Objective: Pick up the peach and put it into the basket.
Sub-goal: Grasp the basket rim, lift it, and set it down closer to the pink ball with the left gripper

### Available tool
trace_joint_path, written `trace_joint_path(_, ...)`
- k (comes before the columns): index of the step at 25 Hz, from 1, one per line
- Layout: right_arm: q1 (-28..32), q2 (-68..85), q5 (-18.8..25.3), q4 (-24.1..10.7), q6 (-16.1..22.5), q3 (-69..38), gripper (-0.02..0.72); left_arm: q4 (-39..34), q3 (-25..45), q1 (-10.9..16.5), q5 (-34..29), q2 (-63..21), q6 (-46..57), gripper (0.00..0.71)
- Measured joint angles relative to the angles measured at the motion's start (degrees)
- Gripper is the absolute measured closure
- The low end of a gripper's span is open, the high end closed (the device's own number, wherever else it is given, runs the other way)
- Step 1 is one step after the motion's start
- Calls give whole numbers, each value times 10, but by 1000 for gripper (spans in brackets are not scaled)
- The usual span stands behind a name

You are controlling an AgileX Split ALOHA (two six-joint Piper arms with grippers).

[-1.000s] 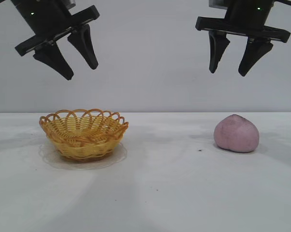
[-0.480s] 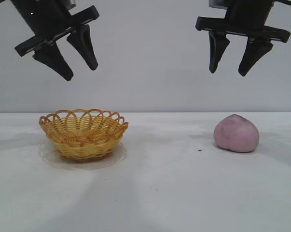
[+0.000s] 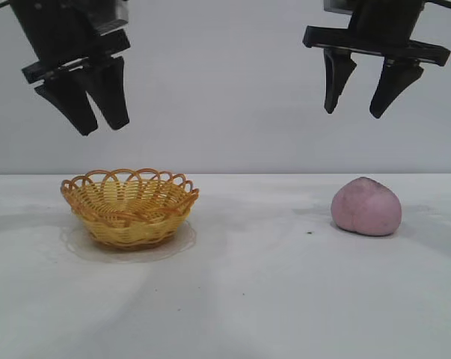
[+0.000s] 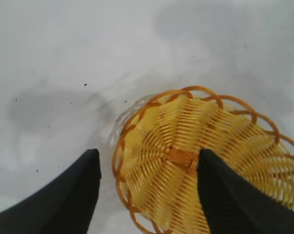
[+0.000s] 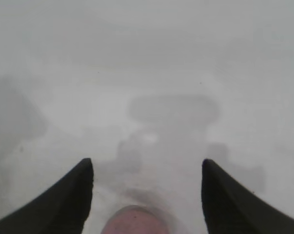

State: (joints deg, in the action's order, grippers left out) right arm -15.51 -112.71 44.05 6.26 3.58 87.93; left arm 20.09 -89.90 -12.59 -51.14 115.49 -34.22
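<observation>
Since the earlier frame, only the left end effector [image 3: 96, 123] had changed: it had rolled about its own axis, so that its two fingers, previously splayed at a slant, now hung closer together in the exterior view and pointed more directly downward. Its position above the desk [image 3: 255, 299] had also shifted slightly left and down. Basket, peach and right end effector had not shifted.

Left to right in the exterior view: the left end effector hung high above the left part of the desk, roughly over the basket's left half. Its jaws stood partly open and gripped nothing. In the left wrist view, the two dark fingers [image 4: 64, 200] framed the basket [image 4: 205, 165] below, one finger over bare desk beside the rim, the other over the basket's interior.

The basket [image 3: 129, 207] sat upright on the left part of the desk. It contained nothing.

The peach [image 3: 366, 206] rested on the desk at the right, well apart from the basket, with no finger touching it.

The right end effector [image 3: 363, 111] hung high above the peach, jaws partly open and pointing downward, holding nothing. In the right wrist view, the peach [image 5: 134, 220] appeared at the frame edge between the two fingers [image 5: 59, 204].
</observation>
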Motion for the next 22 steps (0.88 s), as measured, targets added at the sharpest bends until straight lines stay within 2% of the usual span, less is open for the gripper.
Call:
trace_joint_path(5,0,0,6,-10,0,0,292,-29,-91,0,-106,59,-42,289)
trace_joint_path(8,0,0,6,-12,0,0,292,-34,-137,-1,-139,90,-60,289)
trace_joint_path(15,0,0,7,-14,0,0,292,-93,-225,-28,-181,149,-83,289)
trace_joint_path(22,0,0,8,-16,0,0,292,-123,-251,-46,-189,193,-85,289)
